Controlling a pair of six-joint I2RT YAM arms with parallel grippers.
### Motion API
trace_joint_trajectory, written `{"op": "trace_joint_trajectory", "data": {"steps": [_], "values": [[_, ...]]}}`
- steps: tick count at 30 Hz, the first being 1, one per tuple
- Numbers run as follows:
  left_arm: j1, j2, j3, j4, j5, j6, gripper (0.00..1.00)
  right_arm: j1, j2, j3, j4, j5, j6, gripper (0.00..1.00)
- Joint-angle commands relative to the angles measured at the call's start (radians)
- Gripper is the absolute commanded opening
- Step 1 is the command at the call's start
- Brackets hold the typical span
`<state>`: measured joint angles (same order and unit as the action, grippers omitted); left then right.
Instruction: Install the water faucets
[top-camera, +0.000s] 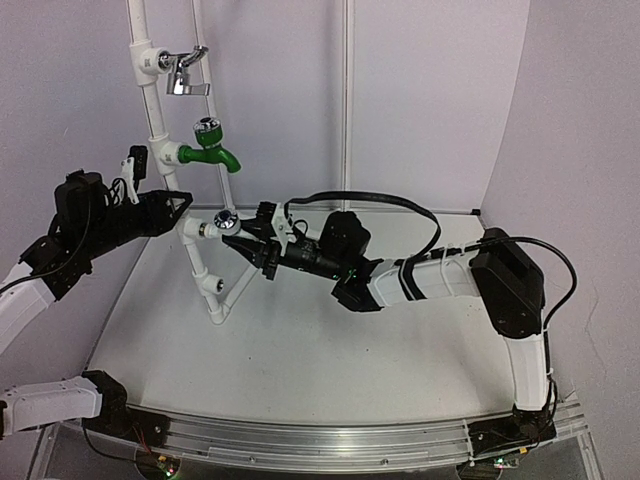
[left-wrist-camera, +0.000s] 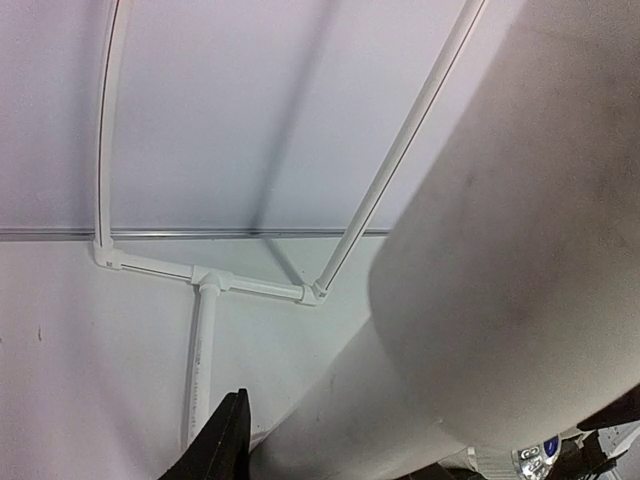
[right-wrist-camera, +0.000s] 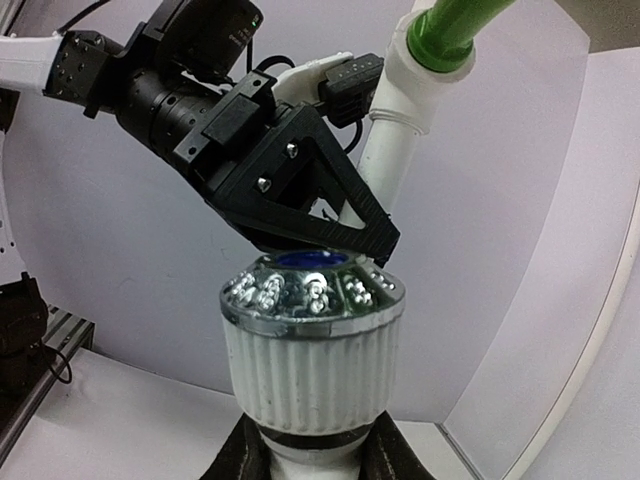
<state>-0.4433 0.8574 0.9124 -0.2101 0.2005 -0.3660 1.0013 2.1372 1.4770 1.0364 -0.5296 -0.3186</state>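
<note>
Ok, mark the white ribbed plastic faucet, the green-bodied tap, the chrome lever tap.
White ribbed plastic faucet (right-wrist-camera: 310, 375): right wrist view, ribbed body.
Green-bodied tap (top-camera: 205, 154): top external view, body.
Chrome lever tap (top-camera: 186, 85): top external view, lever.

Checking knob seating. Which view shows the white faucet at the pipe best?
Right wrist: the white faucet fills centre frame, ribbed body and chrome knob sharp, right gripper pinching its base. Top external shows it small on the pipe. Left wrist is mostly blurred pipe; faucet not clear.
</note>
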Motion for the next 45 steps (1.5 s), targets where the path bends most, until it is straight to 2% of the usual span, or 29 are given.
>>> {"op": "trace_joint_trajectory", "data": {"steps": [1, 6, 16, 21, 26, 30, 36, 37, 38, 42, 43, 44, 45], "values": [[-0.096, -0.002, -0.007, 0.021, 0.261, -0.312, 0.00, -0.010, 0.051, 0.036, -0.144, 0.199, 0.117, 0.00], [-0.113, 0.004, -0.008, 0.035, 0.247, -0.315, 0.00, -0.005, 0.044, 0.028, -0.128, 0.224, 0.236, 0.00], [-0.122, -0.010, -0.041, 0.089, 0.217, -0.353, 0.00, 0.015, 0.089, -0.009, 0.044, 0.346, 0.491, 0.00], [-0.124, -0.015, -0.054, 0.098, 0.190, -0.361, 0.00, 0.046, 0.106, -0.020, 0.093, 0.450, 0.622, 0.00], [-0.126, -0.021, -0.064, 0.111, 0.171, -0.369, 0.00, 0.060, 0.122, -0.028, 0.139, 0.462, 0.740, 0.00], [-0.126, -0.052, -0.090, 0.106, 0.108, -0.380, 0.00, 0.050, 0.040, -0.124, 0.174, 0.438, 0.789, 0.00], [-0.124, -0.056, -0.070, 0.044, 0.053, -0.379, 0.02, -0.025, -0.159, -0.285, 0.180, 0.292, 0.818, 0.00], [-0.124, -0.053, -0.063, 0.034, 0.051, -0.377, 0.07, -0.034, -0.196, -0.317, 0.180, 0.268, 0.807, 0.00], [-0.124, -0.053, -0.055, 0.024, 0.049, -0.374, 0.16, -0.042, -0.228, -0.347, 0.179, 0.236, 0.788, 0.00], [-0.124, -0.082, -0.027, -0.022, 0.052, -0.371, 0.63, -0.059, -0.326, -0.432, 0.172, 0.054, 0.736, 0.00], [-0.124, -0.095, -0.018, -0.041, 0.054, -0.372, 0.81, -0.060, -0.343, -0.437, 0.169, 0.002, 0.723, 0.00], [-0.124, -0.108, -0.009, -0.058, 0.059, -0.372, 0.92, -0.060, -0.357, -0.435, 0.167, -0.052, 0.714, 0.00], [-0.124, -0.121, 0.006, -0.086, 0.060, -0.372, 0.96, -0.059, -0.367, -0.430, 0.166, -0.112, 0.719, 0.00]]}}
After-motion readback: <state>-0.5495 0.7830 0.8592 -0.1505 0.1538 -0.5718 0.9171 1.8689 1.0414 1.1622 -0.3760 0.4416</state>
